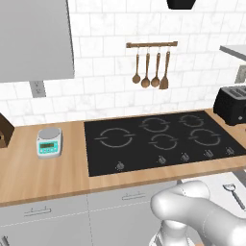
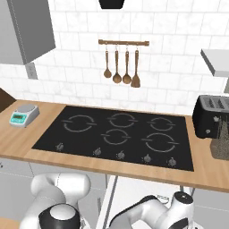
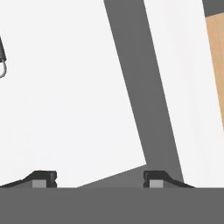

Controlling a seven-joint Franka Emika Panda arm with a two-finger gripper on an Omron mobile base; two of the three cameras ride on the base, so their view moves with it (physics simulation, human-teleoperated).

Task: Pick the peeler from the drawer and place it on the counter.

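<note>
The peeler (image 1: 235,194) lies in the open drawer (image 1: 217,188) at the lower right, its silvery head toward the counter (image 1: 48,173) and its dark handle toward me. In the hand view only the dark handle end of the peeler (image 3: 1,54), with a small metal loop, shows at the far left edge. My gripper (image 3: 99,179) hangs open over the drawer's pale white inside (image 3: 65,109), with nothing between its fingertips (image 3: 43,178). The peeler is well to the left of them. My arm reaches down over the drawer (image 2: 134,192) below the counter's front edge (image 2: 134,172).
A black cooktop (image 1: 161,139) fills the middle of the counter. A small kitchen scale (image 1: 49,141) stands to its left and a black toaster (image 2: 214,115) to its right. Wooden spoons (image 1: 151,69) hang on the tiled wall. A dark grey drawer wall (image 3: 144,96) crosses the hand view.
</note>
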